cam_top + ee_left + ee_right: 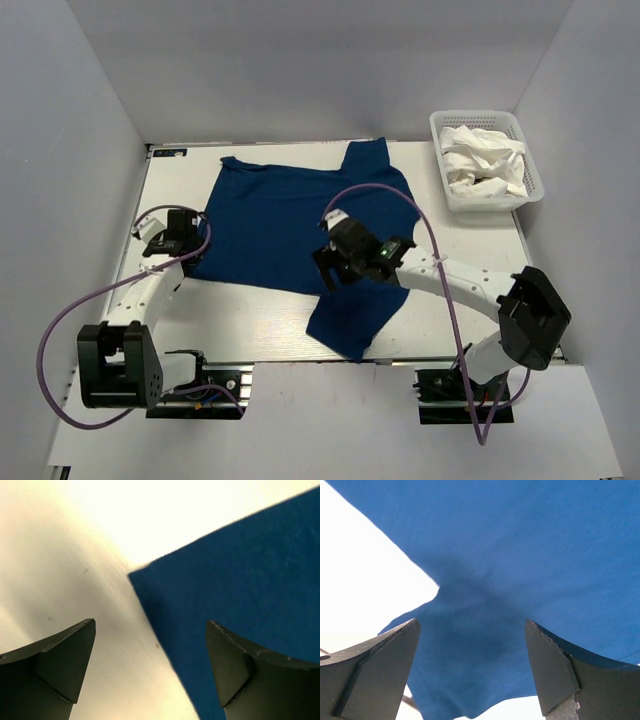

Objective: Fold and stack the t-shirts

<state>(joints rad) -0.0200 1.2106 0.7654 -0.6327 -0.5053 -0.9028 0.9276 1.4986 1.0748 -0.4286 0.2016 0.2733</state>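
The navy blue t-shirt (pixel 290 215) lies spread flat on the table, one sleeve pointing to the near edge. The white t-shirt (pixel 482 162) sits crumpled in the basket at the back right. My left gripper (pixel 186 243) is open and empty, low over the navy shirt's left corner (pixel 150 575); one finger is over bare table, the other over cloth. My right gripper (pixel 328 272) is open and empty, just above the navy shirt (pixel 520 555) where the near sleeve joins the body.
A white plastic lattice basket (pixel 447 190) stands at the back right of the white table (pixel 250 320). Grey walls close in the left, back and right. Purple cables loop over both arms.
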